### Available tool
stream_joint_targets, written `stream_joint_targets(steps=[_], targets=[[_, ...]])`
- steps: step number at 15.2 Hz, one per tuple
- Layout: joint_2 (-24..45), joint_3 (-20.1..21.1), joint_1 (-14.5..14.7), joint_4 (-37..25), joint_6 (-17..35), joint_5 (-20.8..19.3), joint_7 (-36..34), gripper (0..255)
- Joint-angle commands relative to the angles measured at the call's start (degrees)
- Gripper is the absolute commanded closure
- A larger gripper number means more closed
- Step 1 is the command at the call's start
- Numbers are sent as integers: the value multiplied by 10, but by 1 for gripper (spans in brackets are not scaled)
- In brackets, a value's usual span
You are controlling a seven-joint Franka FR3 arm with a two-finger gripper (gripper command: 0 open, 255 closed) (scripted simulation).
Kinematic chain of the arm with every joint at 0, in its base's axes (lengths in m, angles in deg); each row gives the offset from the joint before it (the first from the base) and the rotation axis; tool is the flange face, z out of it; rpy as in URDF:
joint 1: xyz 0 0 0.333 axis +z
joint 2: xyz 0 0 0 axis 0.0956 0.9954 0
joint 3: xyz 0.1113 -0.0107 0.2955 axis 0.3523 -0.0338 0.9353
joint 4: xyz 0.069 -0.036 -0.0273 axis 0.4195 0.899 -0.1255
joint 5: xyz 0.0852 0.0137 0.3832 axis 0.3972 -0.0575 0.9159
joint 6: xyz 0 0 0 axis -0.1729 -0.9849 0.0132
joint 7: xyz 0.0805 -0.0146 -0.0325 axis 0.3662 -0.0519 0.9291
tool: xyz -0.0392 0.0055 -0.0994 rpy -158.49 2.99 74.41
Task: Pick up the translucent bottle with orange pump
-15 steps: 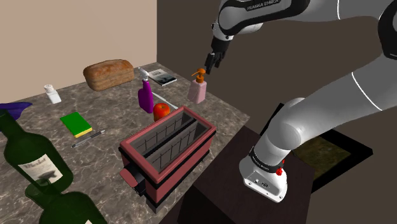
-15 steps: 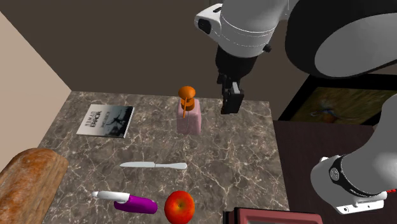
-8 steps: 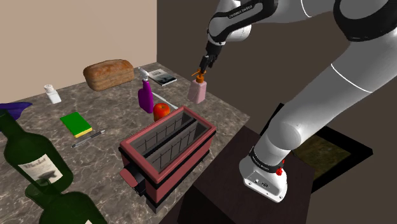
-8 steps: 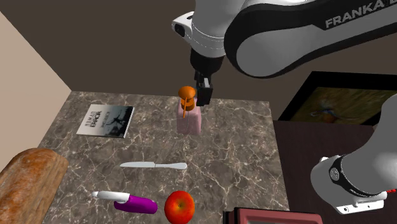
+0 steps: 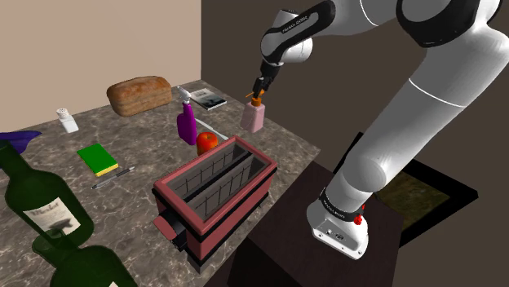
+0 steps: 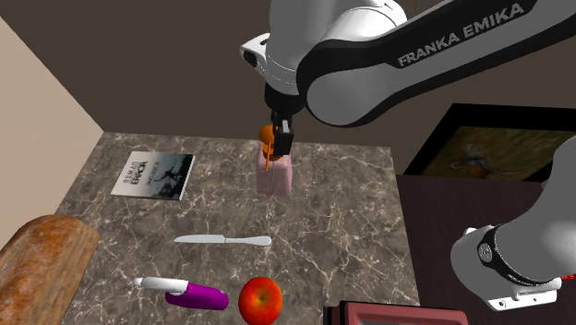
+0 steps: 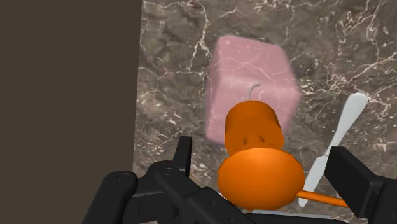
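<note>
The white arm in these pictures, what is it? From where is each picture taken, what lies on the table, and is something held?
It is a robot arm with a black two-finger pincer. One camera stands beside its base, one looks on the marble counter from another side, one sits on the hand. On it are a pink bottle with an orange pump, a bread loaf, an apple, a knife, a magazine and a red toaster. The pincer is open, with the pump between its fingers; nothing is held.
</note>
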Motion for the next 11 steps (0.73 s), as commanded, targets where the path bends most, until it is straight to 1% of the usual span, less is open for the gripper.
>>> stream_joint_targets(steps=[1, 3, 4, 11], targets=[[10, -1, 0, 7, 17, 5, 4, 0], [13, -1, 0, 9, 22, 6, 6, 0], [11, -1, 0, 10, 21, 6, 4, 255], [11, -1, 0, 9, 20, 5, 5, 255]])
